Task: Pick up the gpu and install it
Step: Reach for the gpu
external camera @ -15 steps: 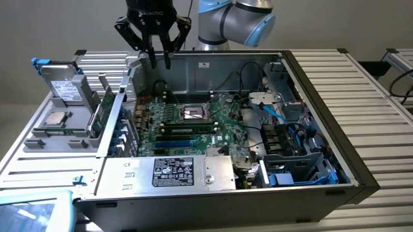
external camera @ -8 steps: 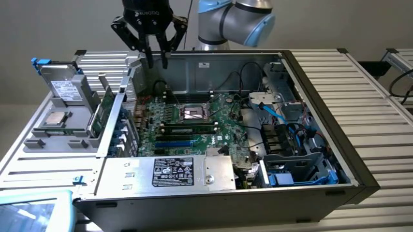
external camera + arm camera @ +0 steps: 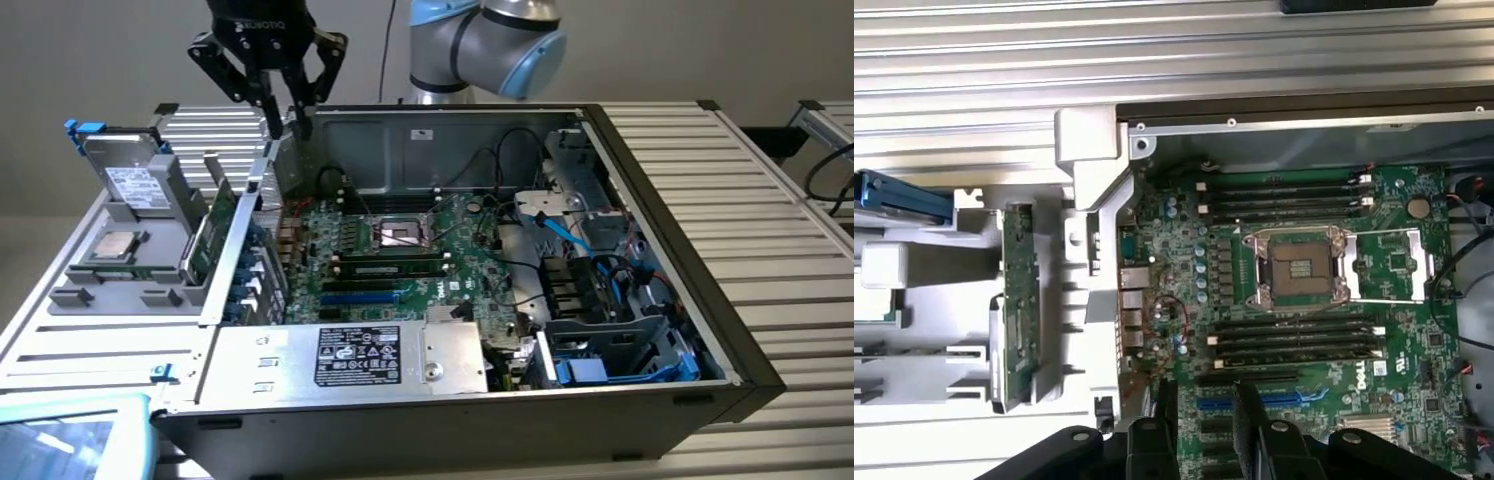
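Two views | wrist: jaws apart, empty | exterior: gpu (image 3: 211,240) upright in tray (image 3: 127,292)

ROBOTIQ right way up on the hand (image 3: 290,127), DELL on the motherboard (image 3: 1414,335), power supply label (image 3: 358,356) illegible

Support: ribbed silver metal table (image 3: 761,190), slats running across it
Centre of table: open dark computer case (image 3: 441,430) lying on its side, open face up, covering most of the surface
Exterior view's left of case: grey parts tray (image 3: 80,300), close against the case's side wall
Near corner, exterior view's left: pale blue-edged panel (image 3: 67,435); whether it rests on the table cannot be told
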Tool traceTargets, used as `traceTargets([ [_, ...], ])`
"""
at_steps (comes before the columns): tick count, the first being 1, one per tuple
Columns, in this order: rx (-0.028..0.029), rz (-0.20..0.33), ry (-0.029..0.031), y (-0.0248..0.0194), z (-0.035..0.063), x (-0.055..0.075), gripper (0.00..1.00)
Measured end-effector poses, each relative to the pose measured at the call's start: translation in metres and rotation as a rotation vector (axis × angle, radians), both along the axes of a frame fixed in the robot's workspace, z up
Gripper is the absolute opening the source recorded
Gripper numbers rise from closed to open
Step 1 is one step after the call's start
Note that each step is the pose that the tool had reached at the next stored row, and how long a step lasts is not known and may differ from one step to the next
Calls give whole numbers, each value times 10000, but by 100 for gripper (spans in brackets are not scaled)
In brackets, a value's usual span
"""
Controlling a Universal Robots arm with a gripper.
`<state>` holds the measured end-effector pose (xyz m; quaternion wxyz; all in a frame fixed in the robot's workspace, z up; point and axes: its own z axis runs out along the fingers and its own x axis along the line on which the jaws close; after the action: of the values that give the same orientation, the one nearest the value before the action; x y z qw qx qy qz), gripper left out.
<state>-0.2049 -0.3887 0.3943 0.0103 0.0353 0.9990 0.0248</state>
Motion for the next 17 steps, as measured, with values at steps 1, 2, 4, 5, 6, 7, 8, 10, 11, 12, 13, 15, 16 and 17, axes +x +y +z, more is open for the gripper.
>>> traceTargets([
  [1, 0, -1, 0, 4, 0, -44, 37],
  [2, 0, -2, 0, 7, 0, -90, 37],
  [4, 0, 0, 0, 14, -1, -184, 37],
  [5, 0, -1, 1, 17, 0, -229, 37],
  [6, 0, -2, 0, 20, -1, -274, 37],
  [7, 0, -1, 0, 24, -1, -319, 37],
  [8, 0, 0, 0, 27, -1, -363, 37],
  [10, 0, -1, 0, 34, -2, -454, 37],
  [11, 0, -1, 0, 38, -2, -499, 37],
  [12, 0, 0, 0, 41, -3, -545, 37],
  [13, 0, 0, 0, 45, -4, -591, 37],
  [15, 0, -2, 0, 53, -8, -683, 37],
  [16, 0, -1, 0, 56, -10, -728, 37],
  [17, 0, -1, 0, 59, -12, -771, 37],
])
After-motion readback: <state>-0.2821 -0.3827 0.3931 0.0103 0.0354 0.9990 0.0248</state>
